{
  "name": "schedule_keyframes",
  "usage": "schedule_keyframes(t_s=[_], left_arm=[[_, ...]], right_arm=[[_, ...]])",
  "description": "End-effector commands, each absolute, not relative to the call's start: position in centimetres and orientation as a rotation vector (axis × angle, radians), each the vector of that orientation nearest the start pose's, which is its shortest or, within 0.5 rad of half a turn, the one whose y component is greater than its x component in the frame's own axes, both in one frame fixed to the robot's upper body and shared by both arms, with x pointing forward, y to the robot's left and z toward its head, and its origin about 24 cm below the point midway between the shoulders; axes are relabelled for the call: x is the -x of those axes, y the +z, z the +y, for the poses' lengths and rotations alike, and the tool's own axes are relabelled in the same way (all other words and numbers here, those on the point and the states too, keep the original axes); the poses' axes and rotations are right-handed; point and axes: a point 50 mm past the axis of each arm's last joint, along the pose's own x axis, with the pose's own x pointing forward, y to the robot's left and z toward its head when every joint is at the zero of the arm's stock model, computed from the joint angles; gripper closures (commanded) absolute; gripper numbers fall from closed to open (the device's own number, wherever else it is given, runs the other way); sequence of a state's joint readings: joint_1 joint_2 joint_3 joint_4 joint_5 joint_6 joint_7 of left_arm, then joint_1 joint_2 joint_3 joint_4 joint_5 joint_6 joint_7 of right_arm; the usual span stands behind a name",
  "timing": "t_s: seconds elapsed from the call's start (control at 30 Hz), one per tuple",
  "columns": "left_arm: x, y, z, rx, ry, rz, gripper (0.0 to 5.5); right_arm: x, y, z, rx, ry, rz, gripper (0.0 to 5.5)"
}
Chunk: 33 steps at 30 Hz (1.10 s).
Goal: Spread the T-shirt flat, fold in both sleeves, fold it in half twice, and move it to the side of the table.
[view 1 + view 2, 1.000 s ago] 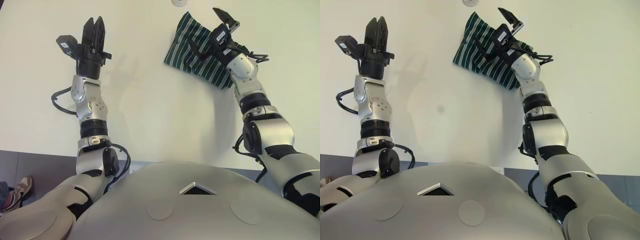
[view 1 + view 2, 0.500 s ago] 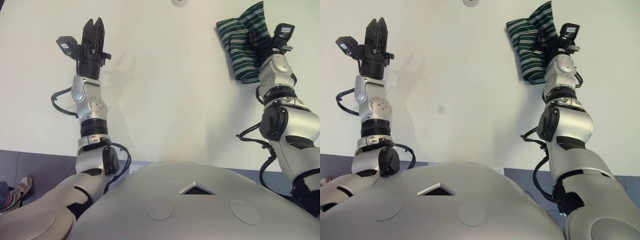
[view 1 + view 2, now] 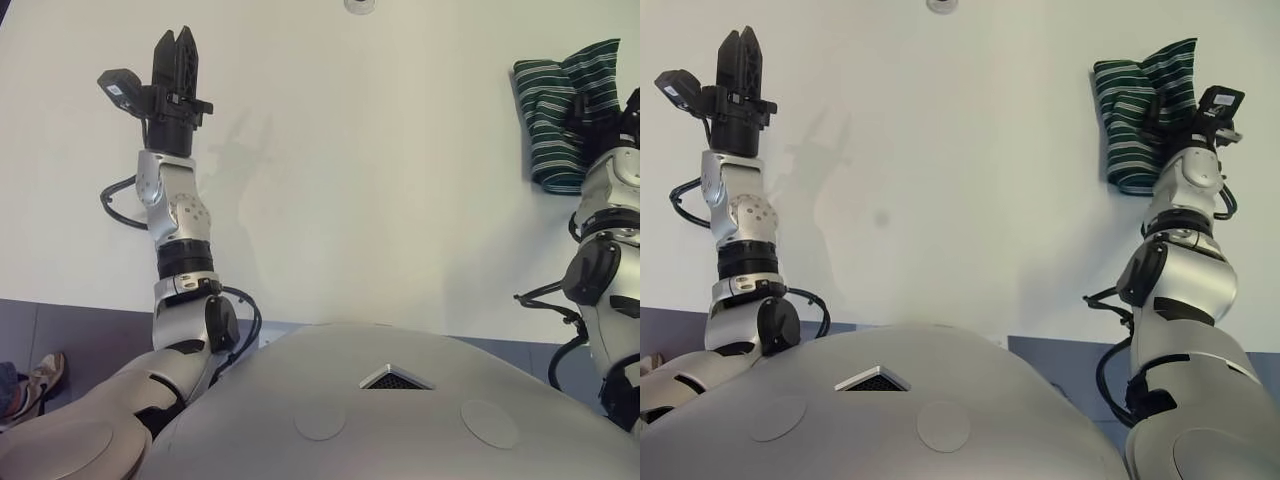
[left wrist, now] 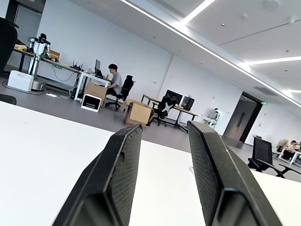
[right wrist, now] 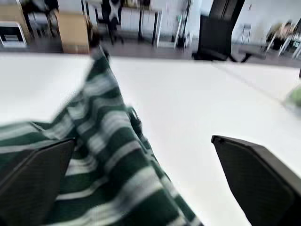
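We found the folded T-shirt (image 3: 562, 105) on the bench (image 3: 380, 180), bunched against one finger of the right gripper (image 5: 142, 140), whose fingers stood wide apart. The left gripper (image 3: 175, 33), fingers slightly apart and empty, hung well away. We judged the cloth light, soft and prone to unfolding, so grip the thick folded edge. Bare bench lay between the grippers.

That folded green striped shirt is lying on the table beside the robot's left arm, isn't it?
Not quite. The folded green striped T-shirt is lying on the table beside the robot's right arm, not its left. The left eye view shows it, with the right gripper at the shirt and the left gripper far across the table from it.
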<state>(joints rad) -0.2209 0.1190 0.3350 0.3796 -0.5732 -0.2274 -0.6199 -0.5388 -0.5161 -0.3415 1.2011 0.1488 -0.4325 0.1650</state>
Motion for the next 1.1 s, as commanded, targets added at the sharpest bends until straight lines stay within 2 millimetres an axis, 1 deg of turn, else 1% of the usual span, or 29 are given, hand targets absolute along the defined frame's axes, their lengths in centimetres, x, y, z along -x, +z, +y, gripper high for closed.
schedule_keyframes(t_s=[0.03, 0.1, 0.13, 0.17, 0.2, 0.23, 0.3, 0.33, 0.37, 0.4, 0.43, 0.47, 0.53, 0.73, 0.87, 1.1], left_arm=[[-28.1, 6.2, 21.8, 0.379, -0.229, -0.348, 3.74], [-28.1, 7.2, 21.1, 0.351, -0.249, -0.389, 3.74], [-28.0, 7.4, 20.8, 0.340, -0.249, -0.401, 3.74], [-27.7, 7.5, 20.4, 0.322, -0.245, -0.412, 3.74], [-27.4, 7.5, 20.2, 0.307, -0.242, -0.418, 3.74], [-27.1, 7.4, 19.9, 0.300, -0.243, -0.420, 3.74], [-26.6, 6.8, 19.4, 0.280, -0.249, -0.419, 3.74], [-26.5, 6.3, 19.1, 0.229, -0.249, -0.406, 3.74], [-26.5, 5.7, 18.9, 0.187, -0.249, -0.390, 3.74], [-26.6, 5.2, 18.7, 0.161, -0.249, -0.377, 3.74], [-26.5, 4.7, 18.5, 0.114, -0.256, -0.364, 3.74], [-26.4, 4.2, 18.1, 0.044, -0.273, -0.353, 3.74], [-26.2, 3.5, 17.6, -0.051, -0.303, -0.348, 3.74], [-25.7, 2.8, 17.6, -0.145, -0.306, -0.363, 3.74], [-25.2, 2.4, 17.6, -0.137, -0.336, -0.353, 3.74], [-25.2, 2.4, 17.5, -0.104, -0.340, -0.344, 3.74]], right_arm=[[-30.8, 6.7, -31.2, 0.193, -0.283, -0.197, 0.11], [-30.4, 9.7, -29.9, 0.269, -0.245, -0.405, 0.11], [-30.1, 11.2, -28.7, 0.298, -0.210, -0.508, 0.11], [-29.6, 12.3, -27.1, 0.313, -0.151, -0.595, 0.11], [-29.2, 13.0, -25.8, 0.310, -0.104, -0.644, 0.11], [-28.7, 13.1, -24.4, 0.266, -0.046, -0.670, 0.11], [-28.3, 11.6, -21.9, 0.070, 0.108, -0.595, 0.11], [-28.1, 10.0, -20.8, -0.027, 0.213, -0.520, 0.11], [-28.1, 8.3, -20.5, -0.100, 0.264, -0.449, 0.11], [-28.0, 7.0, -20.5, -0.140, 0.289, -0.401, 0.11], [-27.6, 5.7, -20.4, -0.150, 0.354, -0.352, 0.11], [-27.1, 4.6, -20.3, -0.155, 0.422, -0.314, 0.11], [-26.4, 3.4, -20.1, -0.171, 0.507, -0.282, 0.11], [-25.3, 3.0, -18.8, -0.157, 0.643, -0.286, 0.11], [-24.8, 2.9, -17.9, -0.166, 0.708, -0.281, 0.11], [-24.4, 2.7, -17.7, -0.169, 0.730, -0.265, 0.11]])
